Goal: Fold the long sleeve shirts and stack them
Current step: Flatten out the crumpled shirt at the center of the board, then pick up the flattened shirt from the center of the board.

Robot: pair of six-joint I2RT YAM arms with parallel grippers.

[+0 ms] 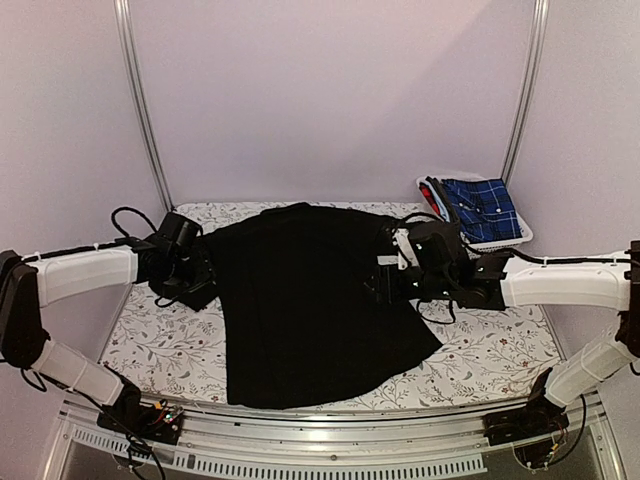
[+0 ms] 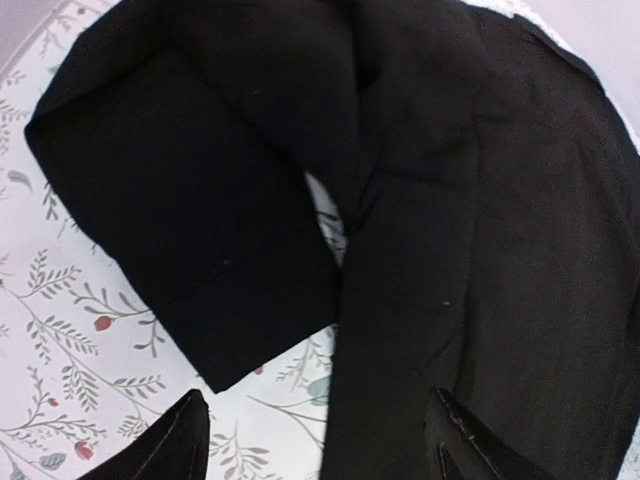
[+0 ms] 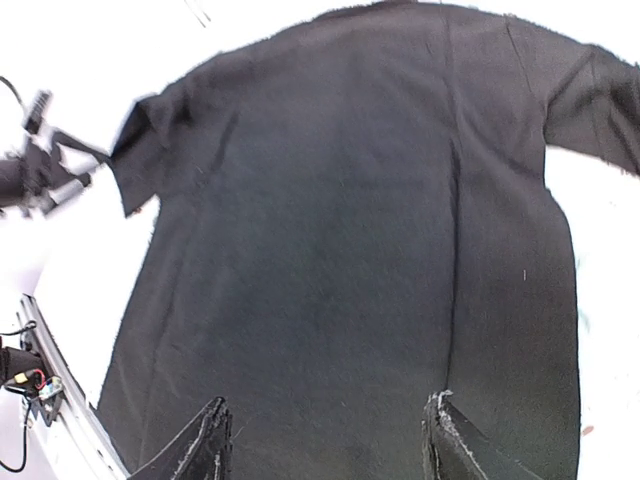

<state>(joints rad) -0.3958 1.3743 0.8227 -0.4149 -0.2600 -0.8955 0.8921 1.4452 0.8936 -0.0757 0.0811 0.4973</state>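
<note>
A large plain black shirt (image 1: pixel 300 300) lies spread flat on the floral table cover, collar end at the back. My left gripper (image 1: pixel 200 285) is open at the shirt's left edge; in the left wrist view (image 2: pixel 315 440) its jaws stand apart over the folded sleeve (image 2: pixel 190 220) and the shirt's side. My right gripper (image 1: pixel 378 285) is open over the shirt's right side; in the right wrist view (image 3: pixel 325 440) its jaws stand wide apart above the black cloth (image 3: pixel 350 230), holding nothing. A blue plaid shirt (image 1: pixel 482 208) lies in the basket.
A white slotted basket (image 1: pixel 515 238) stands at the back right corner, holding the plaid cloth and something red. The floral cover (image 1: pixel 500 350) shows on both sides of the shirt. A metal rail (image 1: pixel 330 438) runs along the near edge. Frame posts stand at the back.
</note>
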